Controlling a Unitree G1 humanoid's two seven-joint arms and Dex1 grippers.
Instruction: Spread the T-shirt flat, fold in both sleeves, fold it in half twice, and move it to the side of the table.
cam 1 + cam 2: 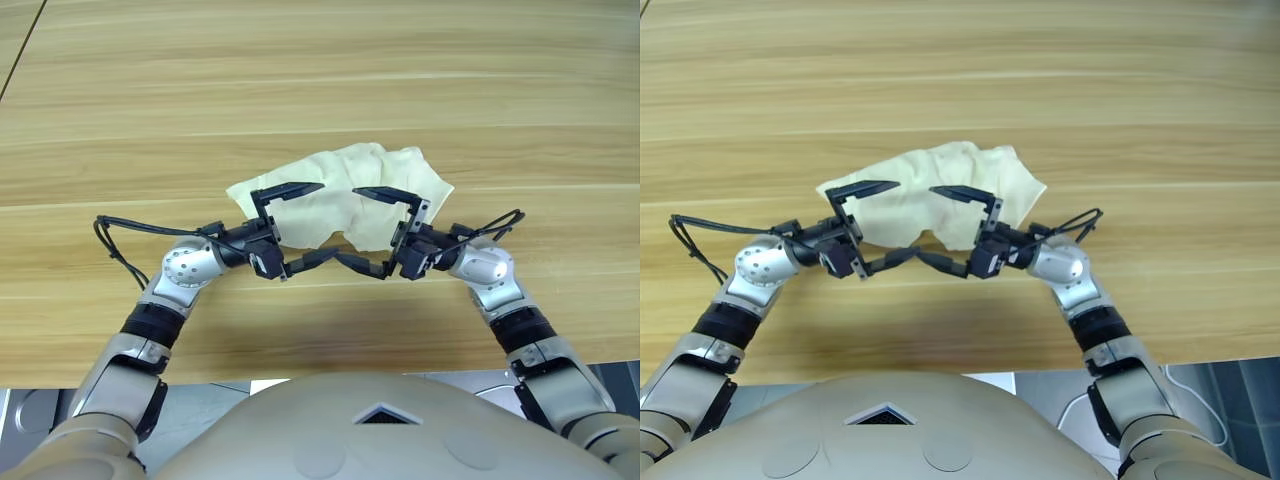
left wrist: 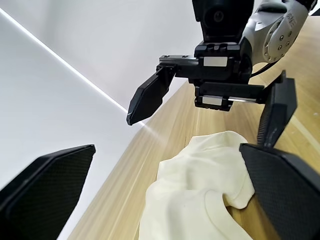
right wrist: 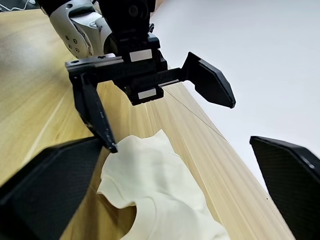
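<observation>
A cream T-shirt (image 1: 345, 168) lies crumpled in a small heap at the middle of the wooden table (image 1: 300, 70). My left gripper (image 1: 328, 221) and right gripper (image 1: 350, 224) face each other over the shirt's near edge, tips almost meeting. Both are open, with nothing between their fingers. In the left wrist view the shirt (image 2: 200, 195) lies below and between my own wide-spread fingers (image 2: 47, 185), with the right gripper (image 2: 196, 132) opposite. The right wrist view mirrors this: the shirt (image 3: 150, 175) lies below and the left gripper (image 3: 173, 126) stands across from it.
Bare wood surrounds the shirt on every side, with wide room to the far side, left and right. The table's near edge (image 1: 240, 381) runs just in front of my body. Black cables (image 1: 110, 240) loop out from both wrists.
</observation>
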